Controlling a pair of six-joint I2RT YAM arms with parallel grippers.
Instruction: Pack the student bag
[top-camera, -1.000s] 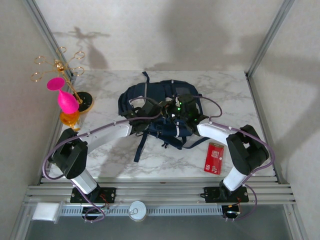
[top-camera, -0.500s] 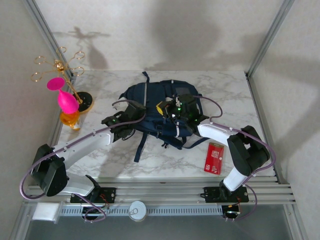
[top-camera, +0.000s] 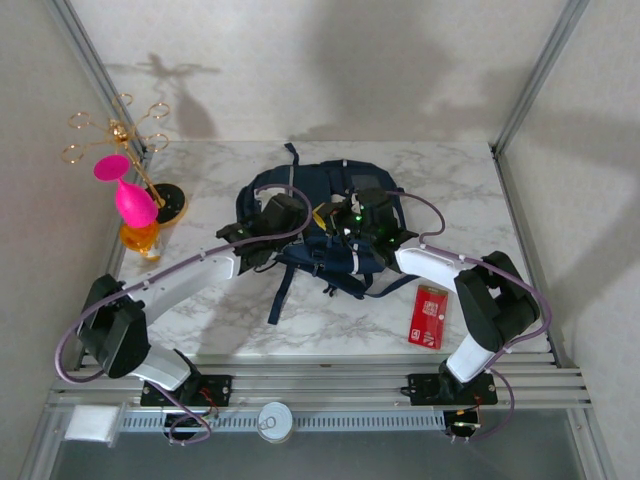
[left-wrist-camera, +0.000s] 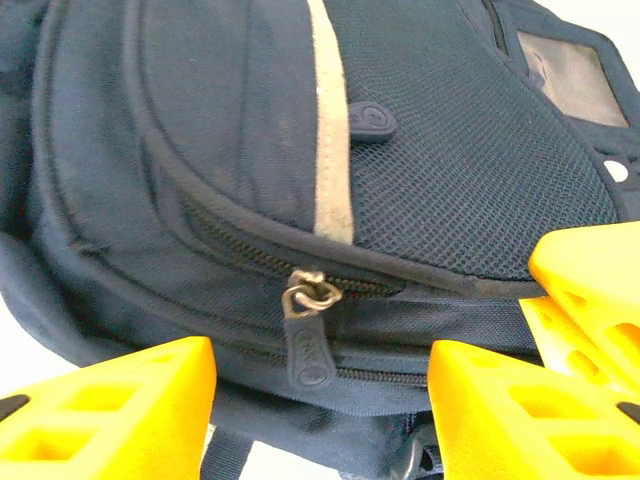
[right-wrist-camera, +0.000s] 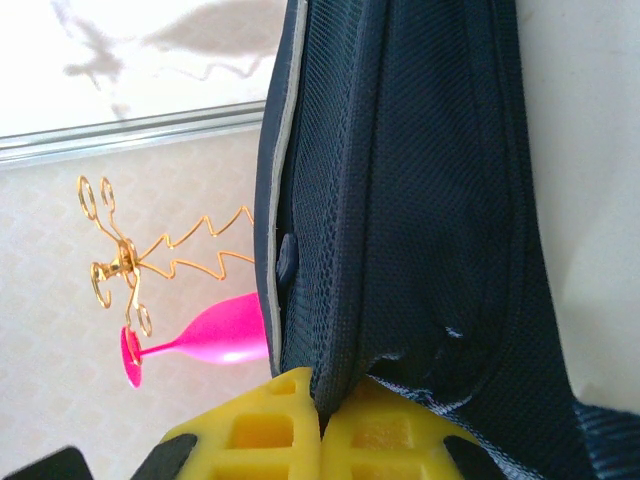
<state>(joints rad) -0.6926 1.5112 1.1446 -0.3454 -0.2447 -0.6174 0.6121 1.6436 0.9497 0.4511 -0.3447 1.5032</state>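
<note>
Marble table (top-camera: 455, 190), student bag (top-camera: 335, 185) lengthwise near-to-far, top far, left pincer (left-wrist-camera: 320, 400) released, right pincer (right-wrist-camera: 322, 405) grasping it

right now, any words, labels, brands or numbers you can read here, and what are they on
No text reads clearly.
On the red packet: white print, too small to read.
On the zipper pull of the student bag: embossed round mark, not legible.
On the rubber tab of the bag: embossed oval mark, blurred.

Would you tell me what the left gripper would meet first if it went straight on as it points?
The left gripper would probably meet the zipper pull on the student bag, centred between its fingers; depth is unclear.
</note>
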